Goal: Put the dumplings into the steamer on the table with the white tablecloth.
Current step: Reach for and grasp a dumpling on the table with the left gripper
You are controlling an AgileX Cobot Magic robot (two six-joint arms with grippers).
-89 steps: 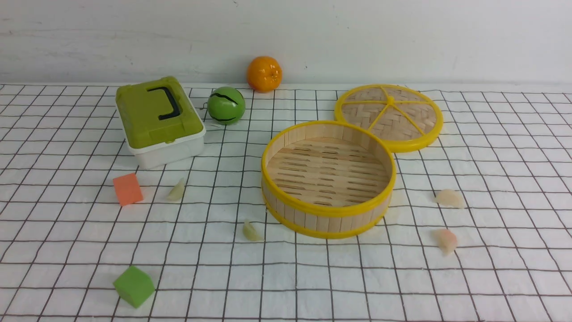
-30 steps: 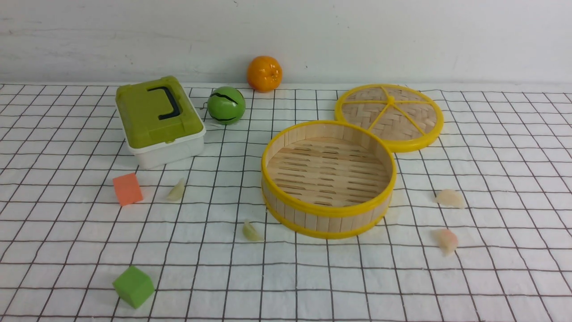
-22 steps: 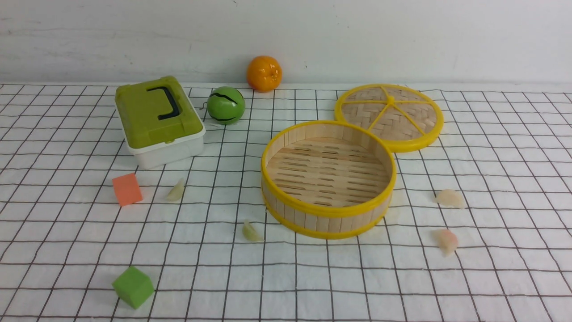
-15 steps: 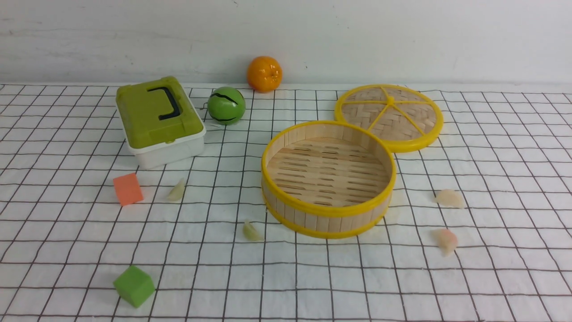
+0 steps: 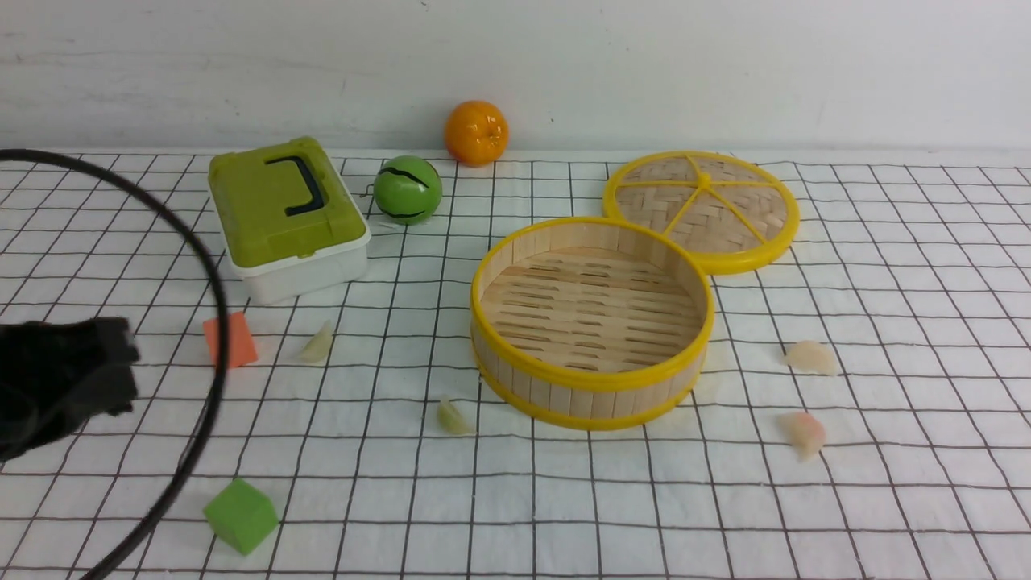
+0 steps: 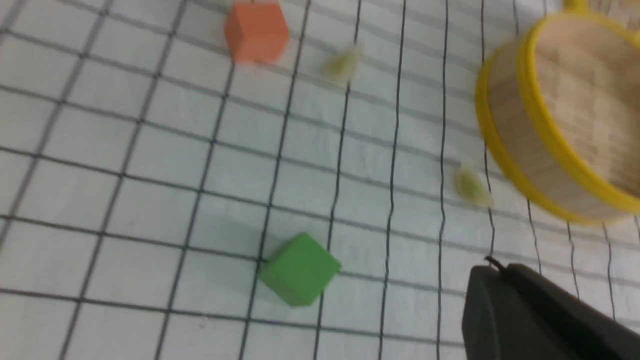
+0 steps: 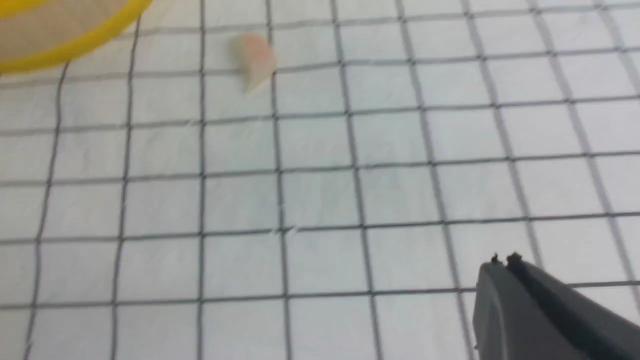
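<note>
Now your left gripper (image 6: 495,267) and right gripper (image 7: 504,262) sit fingers-together, empty; crescent dumplings (image 5: 453,416) (translucent) lie on cloth (image 5: 886,499) beside the slatted steamer (image 5: 592,380).

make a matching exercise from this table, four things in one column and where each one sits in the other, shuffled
Things:
1. orange fruit
2. green cube
3. woven lid
4. orange cube

Places:
a. behind the steamer, towards the right
b. farthest back of all, near the middle
c. nearest the camera, on the left
d. just in front of the green-lidded box

Pairs: 1-b, 2-c, 3-a, 4-d
</note>
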